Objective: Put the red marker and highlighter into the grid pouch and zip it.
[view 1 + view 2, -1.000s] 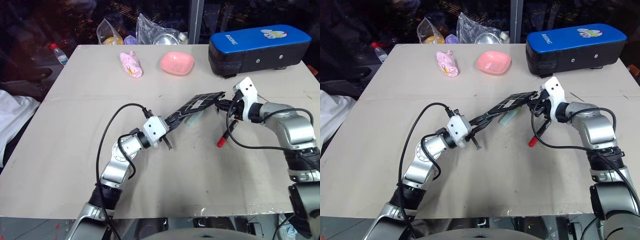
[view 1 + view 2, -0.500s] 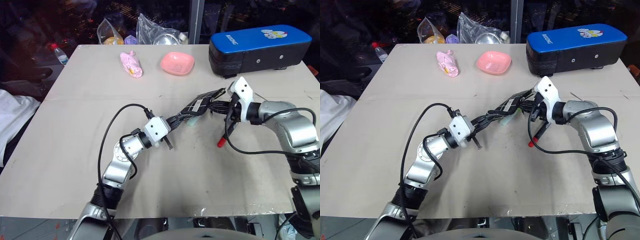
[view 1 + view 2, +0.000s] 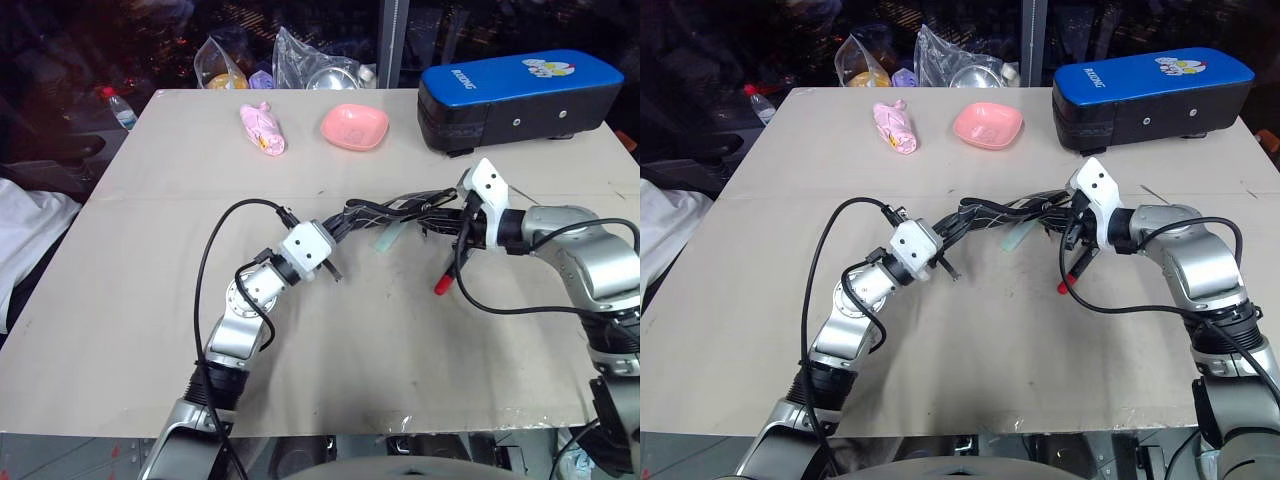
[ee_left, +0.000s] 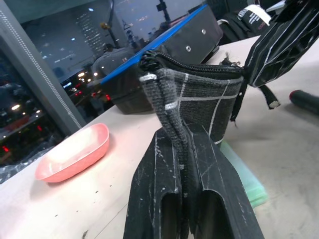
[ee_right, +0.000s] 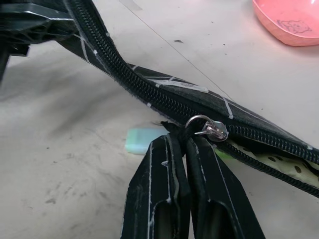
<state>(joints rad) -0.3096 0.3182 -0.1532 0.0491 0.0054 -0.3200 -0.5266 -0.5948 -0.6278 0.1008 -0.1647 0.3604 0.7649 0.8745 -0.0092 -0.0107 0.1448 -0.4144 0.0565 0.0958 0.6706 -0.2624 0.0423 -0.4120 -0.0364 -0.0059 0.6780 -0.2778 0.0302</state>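
The grid pouch [image 3: 392, 207] hangs buckled above the table between my two grippers. My left gripper [image 4: 182, 135] is shut on one end of the fabric. At the other end, my right gripper [image 5: 180, 142] is shut on the black pull cord just below the metal zipper slider [image 5: 214, 130]. The highlighter [image 3: 388, 238] lies on the table under the pouch, its pale mint end showing [image 5: 142, 140]. The red marker [image 3: 445, 278] lies on the table below my right gripper [image 3: 452, 214], apart from the pouch.
A big blue and black case [image 3: 515, 95] stands at the back right. A pink dish [image 3: 353, 126] and a pink wrapped item [image 3: 262, 128] lie at the back, with plastic bags [image 3: 300, 62] behind them. Bare table [image 3: 330, 370] spreads in front.
My right gripper has moved left toward the left one. The pouch, stretched flat between them before, has gone slack and buckled. Marker and highlighter lie as they did.
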